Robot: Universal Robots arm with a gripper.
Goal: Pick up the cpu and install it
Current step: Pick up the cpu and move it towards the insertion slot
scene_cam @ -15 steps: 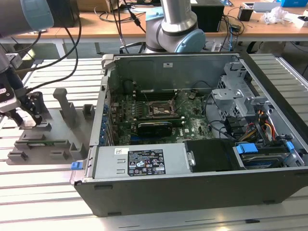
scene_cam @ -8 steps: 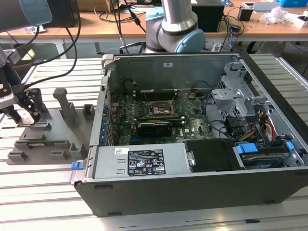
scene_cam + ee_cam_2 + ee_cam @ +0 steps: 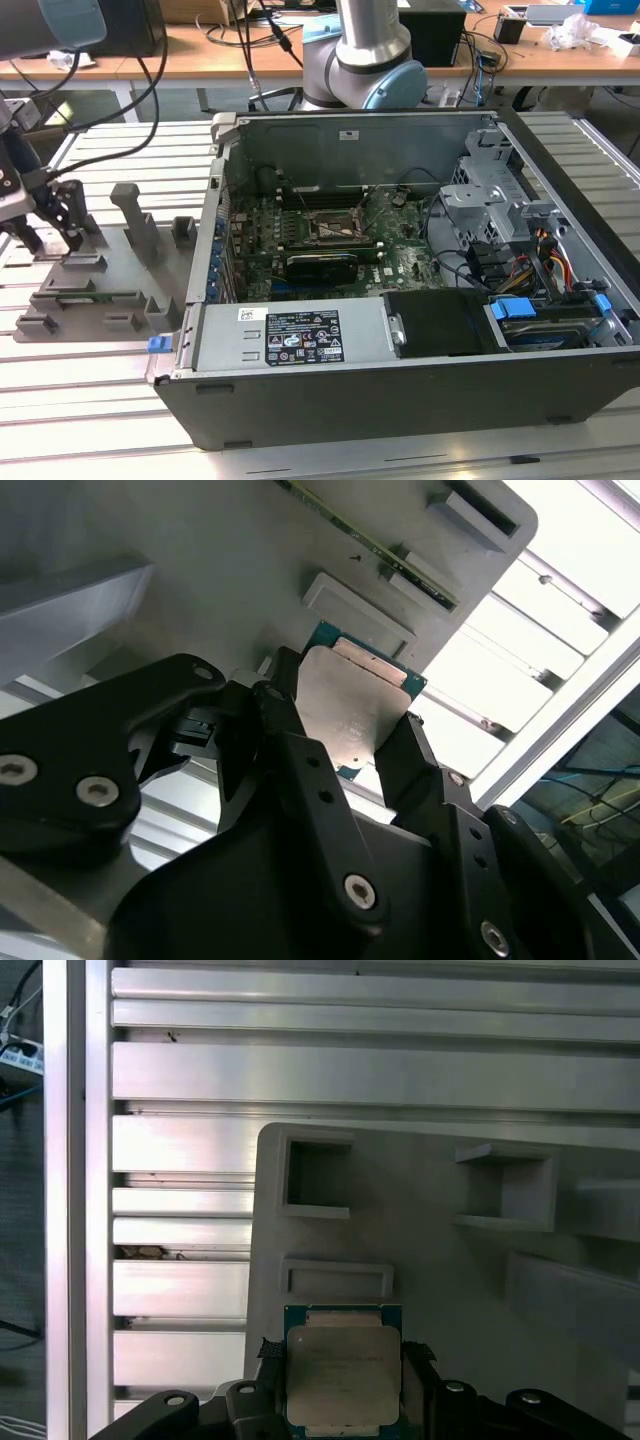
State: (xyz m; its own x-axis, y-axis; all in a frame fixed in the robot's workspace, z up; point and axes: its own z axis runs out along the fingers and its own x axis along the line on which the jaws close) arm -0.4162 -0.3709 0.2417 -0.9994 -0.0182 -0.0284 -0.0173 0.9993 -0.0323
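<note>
My pincer [image 3: 343, 1358] is clenched on the two side edges of the cpu [image 3: 343, 1385], which sits between its fingertips over the grey holder [image 3: 450, 1275], so I judge that I must raise it straight and level, with gentle pressure and no tilt.

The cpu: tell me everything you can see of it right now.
The cpu is a small flat square with a dull silver metal top on a thin green board that shows as a rim. In both wrist views its top faces the camera, over the grey holder tray. The gripper has its black jaws closed against two opposite edges. Whether it rests on the tray or is lifted cannot be told.
</note>
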